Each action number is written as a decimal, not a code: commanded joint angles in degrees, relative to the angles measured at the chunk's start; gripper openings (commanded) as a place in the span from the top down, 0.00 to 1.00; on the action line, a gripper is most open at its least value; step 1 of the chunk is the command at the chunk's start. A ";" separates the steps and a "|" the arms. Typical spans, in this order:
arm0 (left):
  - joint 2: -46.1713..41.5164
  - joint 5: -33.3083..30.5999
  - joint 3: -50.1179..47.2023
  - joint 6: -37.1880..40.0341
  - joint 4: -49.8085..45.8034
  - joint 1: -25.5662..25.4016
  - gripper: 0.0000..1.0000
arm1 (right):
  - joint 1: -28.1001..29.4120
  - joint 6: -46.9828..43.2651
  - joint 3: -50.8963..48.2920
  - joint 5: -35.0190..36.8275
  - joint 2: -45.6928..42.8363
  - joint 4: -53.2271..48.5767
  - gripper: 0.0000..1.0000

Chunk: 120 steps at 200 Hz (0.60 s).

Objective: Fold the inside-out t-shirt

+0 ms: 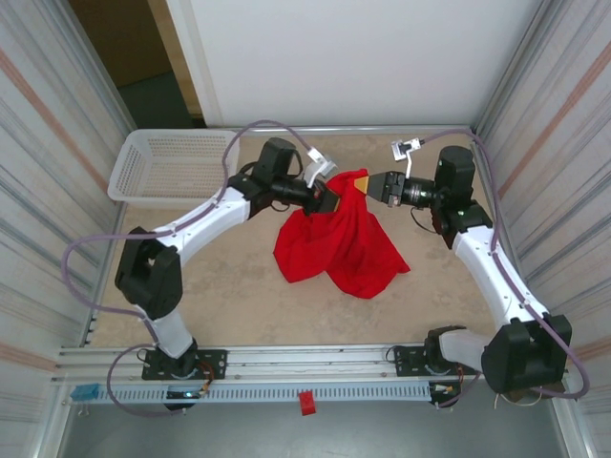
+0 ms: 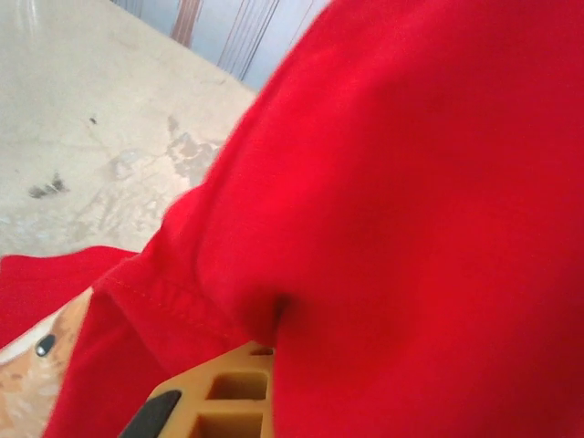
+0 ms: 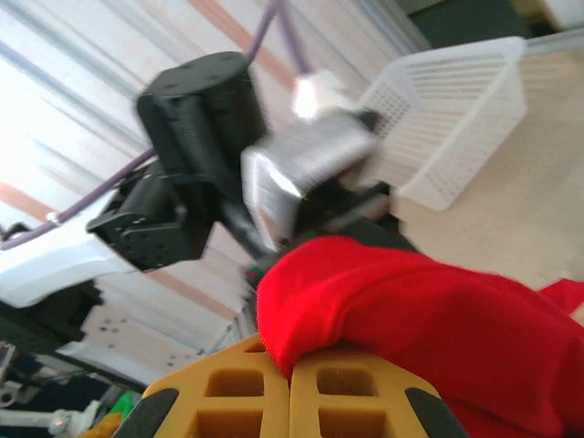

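Right side: the right fingers have their yellow pads pressed flat together, with a thick roll of the red t-shirt pinched at the very tips. That's a firm grip on cloth!

Left side: the left fingers are clamped on the t-shirt too. One yellow pad peeks out at the bottom of the wrist view, a stitched hem runs just past it, and the fabric puckers inward where it is caught.

Between them: from above, the left fingers and the right fingers point at each other, tips near one another. Each has a bit of the cloth's top edge.

T-shirt: the t-shirt is held up at its top, around the middle of the bench. From the two pinch points it hangs down in loose, crumpled folds, and its lower part spreads onto the surface towards the near side. No lettering can be made out.

Arms: the left arm sweeps in from the near left, and the right arm reaches in from the near right. The left arm's black wrist looms large in the right wrist camera, a little blurred.

Surroundings: a white mesh basket sits at the far left corner of the bench, well apart from the cloth. It also shows beyond the red fold in the right wrist view. Pale mottled bench lies open past the cloth.
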 commanded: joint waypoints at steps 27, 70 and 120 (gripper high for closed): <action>-5.79 16.58 -8.44 -29.77 34.09 6.62 1.00 | -1.63 -1.71 -5.28 9.51 6.21 2.10 1.00; -1.74 23.29 -8.25 -45.35 52.85 5.47 1.00 | 0.33 2.40 -0.65 15.94 14.67 2.72 0.85; -1.79 23.83 -7.29 -45.61 52.68 5.39 1.00 | 0.59 -3.26 -2.12 27.02 -2.43 -12.52 0.51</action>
